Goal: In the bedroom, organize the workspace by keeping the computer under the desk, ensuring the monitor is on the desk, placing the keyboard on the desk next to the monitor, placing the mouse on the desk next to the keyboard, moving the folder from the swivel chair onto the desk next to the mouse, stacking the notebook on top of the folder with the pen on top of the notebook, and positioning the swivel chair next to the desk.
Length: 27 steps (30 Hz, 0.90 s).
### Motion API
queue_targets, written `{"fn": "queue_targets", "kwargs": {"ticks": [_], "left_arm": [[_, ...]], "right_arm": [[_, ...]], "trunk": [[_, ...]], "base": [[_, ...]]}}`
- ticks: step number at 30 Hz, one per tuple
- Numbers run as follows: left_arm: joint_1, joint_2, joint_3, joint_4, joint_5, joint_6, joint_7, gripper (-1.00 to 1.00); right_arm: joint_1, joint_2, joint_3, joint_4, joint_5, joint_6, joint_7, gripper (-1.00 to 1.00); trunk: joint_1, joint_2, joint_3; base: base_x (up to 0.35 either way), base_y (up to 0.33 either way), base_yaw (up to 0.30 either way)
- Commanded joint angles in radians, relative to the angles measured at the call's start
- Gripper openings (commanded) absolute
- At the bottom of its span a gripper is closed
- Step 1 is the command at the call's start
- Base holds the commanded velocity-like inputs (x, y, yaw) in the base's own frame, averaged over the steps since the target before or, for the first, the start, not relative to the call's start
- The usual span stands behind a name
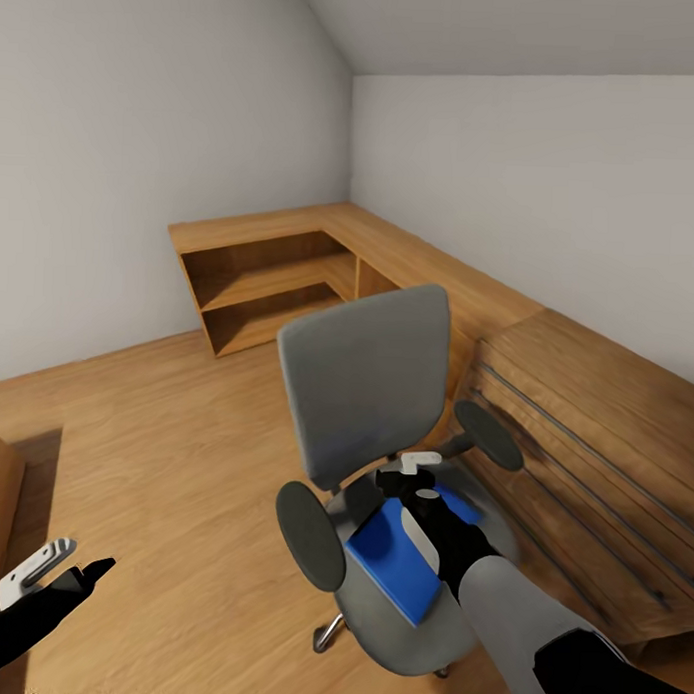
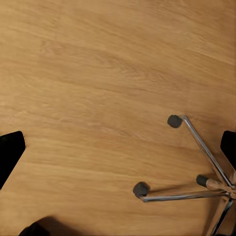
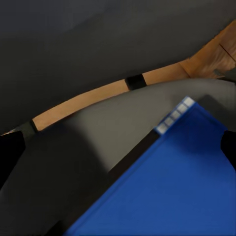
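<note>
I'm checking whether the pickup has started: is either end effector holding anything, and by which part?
Nothing is held yet. The right end effector hangs open over the blue folder on the chair; the left end effector is empty over the floor.

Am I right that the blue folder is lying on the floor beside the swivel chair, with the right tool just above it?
Not quite. The folder lies on the seat of the swivel chair, not on the floor. The head view shows it on the grey cushion between the armrests, with the right tool just above it, as you said.
</note>
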Motion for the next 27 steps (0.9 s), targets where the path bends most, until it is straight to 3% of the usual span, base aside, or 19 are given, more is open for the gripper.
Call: {"fn": "queue_targets", "kwargs": {"ticks": [1, 18, 27], "left_arm": [[-0.001, 0.0, 0.001, -0.001, 0.011, 0.005, 0.009, 1.0], [-0.001, 0.0, 0.008, -0.001, 0.013, 0.009, 0.011, 1.0], [-0.001, 0.0, 0.012, -0.001, 0.025, 0.011, 0.01, 1.0]], "right_arm": [[-0.001, -0.001, 0.008, -0.001, -0.008, 0.005, -0.009, 1.0], [-0.001, -0.002, 0.007, 0.001, -0.008, 0.007, -0.009, 1.0], [-0.001, -0.002, 0.027, 0.001, -0.008, 0.024, -0.009, 1.0]], "trunk": [[0.0, 0.0, -0.002], [0.0, 0.0, -0.006], [0.0, 0.0, -0.006]], "base": [[0.0, 0.0, 0.153], [0.0, 0.0, 0.04], [0.0, 0.0, 0.0]]}}
